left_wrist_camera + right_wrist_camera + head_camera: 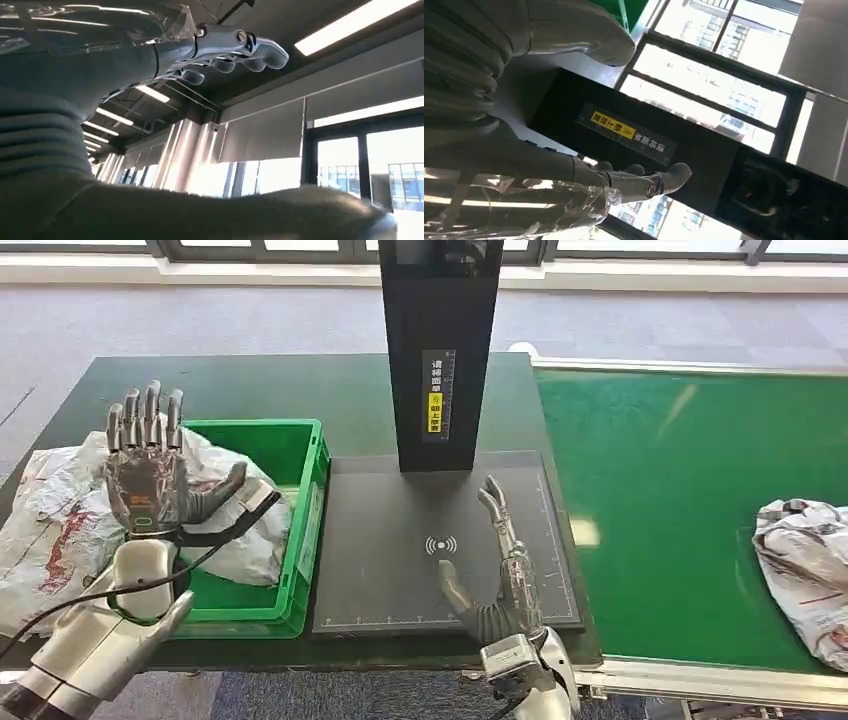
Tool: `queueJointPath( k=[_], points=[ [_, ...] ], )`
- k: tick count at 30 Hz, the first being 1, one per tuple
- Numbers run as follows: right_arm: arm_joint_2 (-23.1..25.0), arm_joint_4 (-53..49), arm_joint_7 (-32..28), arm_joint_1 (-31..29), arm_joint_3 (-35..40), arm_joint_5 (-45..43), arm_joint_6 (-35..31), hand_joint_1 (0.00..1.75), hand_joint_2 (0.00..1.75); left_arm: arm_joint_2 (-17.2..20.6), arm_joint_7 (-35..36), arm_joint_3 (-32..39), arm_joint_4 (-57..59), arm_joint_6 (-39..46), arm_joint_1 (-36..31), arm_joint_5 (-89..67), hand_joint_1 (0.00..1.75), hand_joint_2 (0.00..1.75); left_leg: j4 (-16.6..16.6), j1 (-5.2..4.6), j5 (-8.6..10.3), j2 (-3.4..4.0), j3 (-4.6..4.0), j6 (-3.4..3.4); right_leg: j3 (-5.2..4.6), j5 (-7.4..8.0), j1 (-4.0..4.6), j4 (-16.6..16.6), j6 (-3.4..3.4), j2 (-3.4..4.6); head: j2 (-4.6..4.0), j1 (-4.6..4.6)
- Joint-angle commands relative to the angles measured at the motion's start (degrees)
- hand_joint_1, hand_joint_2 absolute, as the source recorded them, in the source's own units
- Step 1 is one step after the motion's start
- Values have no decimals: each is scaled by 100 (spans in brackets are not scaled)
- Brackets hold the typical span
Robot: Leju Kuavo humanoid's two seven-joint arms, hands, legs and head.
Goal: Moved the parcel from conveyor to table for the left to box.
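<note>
Both hands, left hand (147, 470) and right hand (497, 560), spread empty; conveyor parcel (808, 575) cut off at frame edge.

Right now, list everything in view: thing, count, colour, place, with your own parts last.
parcel on the conveyor: one, white crumpled bag with red marks, at the belt's right edge.
parcels by the bin: white bags with red print, number unclear, over and beside the bin's left side.
bin: one, green, left of the pad.
scan pad: one, dark grey, mid-table.
scanner column: one, black with a yellow label, behind the pad.
conveyor: one, green belt, right.
table: one, dark green.
left hand: silver-grey, raised open over the bin.
right hand: open, edge-on over the pad.
</note>
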Motion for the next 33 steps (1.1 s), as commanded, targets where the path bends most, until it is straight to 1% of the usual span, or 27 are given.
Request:
queueJointPath(
  k=[1, 3, 4, 6, 7, 8, 9, 10, 12, 13, 15, 16, 17, 18, 19, 20, 21, 22, 23, 24, 26, 27, 28, 29, 30, 31, 33],
  points=[
    [-197, 267, 20, -161, -108, -56, -36, 0, 175, -815, -146, 333, 5, 18, 398, -314, 0, 0, -16, -5, 2, -20, 23, 10, 28, -5, -5, -15, 6, -19, 2, 0],
    [-190, 284, 20, -175, -115, -56, -61, 0, 175, -1469, -895, 1124, -454, 18, 800, -314, 0, 0, -20, -8, 2, -22, 26, 14, 33, -5, -7, -20, 9, -21, 2, 0],
    [-186, 294, 20, -178, -125, -50, -68, 0, 175, -1843, -1390, 1542, -684, 18, 955, -297, 0, 0, -14, -5, 1, -15, 18, 11, 24, -2, -5, -16, 7, -14, 2, 0],
    [-186, 294, 20, -178, -125, -50, -68, 0, 175, -1843, -1390, 1542, -684, 18, 955, -297, 0, 0, -7, -6, 0, -19, 7, 11, 16, -3, -4, -11, 9, -19, 2, 0],
    [-182, 312, 20, -188, -148, -43, -82, 0, 175, -2549, -2748, 2631, -1122, 18, 1169, 228, 0, 0, -4, -5, -1, -13, 5, 9, 12, -2, -2, -9, 8, -13, 0, 0],
    [-176, 324, 20, -197, -168, -39, -116, 0, 175, -4049, -5628, 4946, -835, 18, 953, 1344, 0, 0, -9, -8, -4, -24, 21, 18, 32, -8, -4, -17, 14, -22, 0, 0],
    [-170, 331, 20, -203, -191, -28, -123, 0, 175, -4704, -7788, 6229, -308, 18, 546, 1987, 0, 0, 5, -4, -1, -25, -15, 17, 2, 0, 1, -8, 12, -24, 0, 2],
    [-164, 333, 20, -205, -211, -15, -136, 0, 175, -4704, -7985, 6143, -169, 18, 547, 2399, 0, 0, 7, -7, -4, -31, -9, 23, 12, -4, -2, -9, 17, -30, 0, 0],
    [-164, 333, 20, -205, -211, -15, -136, 0, 175, -4704, -7985, 6143, -169, 18, 547, 2399, 0, 0, 7, -7, -4, -3, -6, 15, 3, 4, 2, -7, 10, -1, 2, 0],
    [-164, 333, 20, -205, -211, -15, -136, 0, 175, -4704, -7985, 6143, -169, 18, 547, 2399, 0, 0, 1, -15, 0, -10, -11, 18, 3, 4, -8, -8, 14, -7, 2, 0],
    [-164, 333, 20, -205, -211, -15, -136, 0, 175, -4704, -7985, 6143, -169, 18, 547, 2399, 0, 0, -9, -16, -3, -1, 8, 24, 24, 5, -7, -20, 17, -1, 2, 0],
    [-159, 326, 20, -201, -233, -8, -144, 0, 175, -4667, -7985, 5884, -158, 18, 656, 2814, 0, 0, -7, -18, -9, 13, 13, 17, 15, 1, -10, -11, 13, 12, 2, -2],
    [-147, 308, 20, -185, -286, 15, -175, 0, 175, -4490, -7985, 5263, -155, 18, 925, 3853, 0, 0, -10, -21, -12, 10, 22, 18, 21, -2, -13, -11, 14, 7, 0, -2],
    [-144, 293, 20, -174, -313, 23, -186, 0, 175, -4377, -7985, 4907, -267, 18, 1113, 4441, 0, 0, -8, -17, -9, 7, 19, 14, 17, -1, -10, -12, 12, 9, 0, -2],
    [-146, 271, 20, -156, -378, 34, -227, 0, 175, -4174, -7985, 4173, -466, 18, 1453, 5520, 0, 0, -14, -14, -7, -8, 25, 15, 27, -3, -10, -18, 12, -6, 0, -2],
    [-156, 227, 20, -124, -457, 20, -267, 0, 175, -4063, -7985, 3598, -682, -136, 1733, 6177, 0, 0, -11, -15, -7, -19, 14, 17, 20, -6, -20, -14, 13, -15, 0, 0],
    [-179, 164, 20, -79, -521, 21, -291, 0, 175, -4005, -7963, 3248, -885, -369, 1938, 6483, 0, 0, -17, -17, -6, -34, 23, 18, 34, -10, -21, -18, 13, -33, 0, -2],
    [-164, 78, 20, 3, -678, 94, -343, 0, 175, -3943, -7853, 2797, -1170, -1247, 2188, 7243, 0, 0, -20, -18, -9, -33, 29, 21, 41, -14, -21, -22, 13, -35, 0, 2],
    [-158, -6, 20, 63, -780, 116, -318, 0, 175, -3948, -7836, 2569, -1299, -1725, 2324, 7588, 0, 0, -15, -15, -14, -36, 28, 21, 41, -18, -18, -17, 11, -37, 0, -2],
    [-136, -80, 20, 114, -880, 160, -280, 0, 175, -3970, -7850, 2455, -1392, -1989, 2439, 7766, 0, 0, -8, -13, -18, -30, 20, 19, 29, -19, -17, -12, 11, -31, 0, -2],
    [-36, -280, 20, 230, -1117, 300, -201, 0, 175, -3973, -7958, 2212, -1556, -2936, 2681, 8176, 0, 0, -3, -13, -13, -39, 7, 17, 17, -19, -15, -6, 11, -39, 2, 0],
    [-2, -359, 20, 277, -1181, 362, -196, 0, 175, -3928, -7979, 2139, -1586, -3398, 2738, 8347, 0, 0, -6, -22, -15, -63, 18, 23, 35, -35, -18, -6, 22, -60, 2, 0],
    [19, -416, 21, 305, -1228, 414, -189, 0, 175, -3857, -7935, 2049, -1566, -3901, 2762, 8424, 0, 0, -1, -15, -15, -49, 7, 19, 25, -28, -8, -6, 21, -42, 2, 0],
    [70, -494, 46, 351, -1323, 470, -156, 0, 175, -3950, -7929, 2180, -1527, -4449, 2811, 8303, 0, 0, -2, -19, -20, -53, 15, 23, 35, -34, -11, -6, 25, -43, 0, 2],
    [89, -540, 64, 386, -1370, 483, -160, 0, 175, -3993, -7969, 2201, -1501, -4541, 2823, 8027, 0, 0, -2, -18, -23, -48, 9, 27, 30, -31, -13, -6, 25, -34, 2, 0],
    [102, -576, 87, 411, -1413, 502, -145, 0, 175, -4009, -7974, 2172, -1451, -4888, 2807, 8010, 0, 0, -4, -21, -27, -46, 18, 30, 37, -35, -17, -6, 27, -33, 0, 0],
    [95, -594, 92, 418, -1424, 506, -132, 0, 175, -4057, -7971, 2198, -1404, -4915, 2773, 7997, 0, 0, -4, -21, -27, -50, 11, 34, 30, -33, -24, -5, 28, -37, 0, 2]
  ],
)
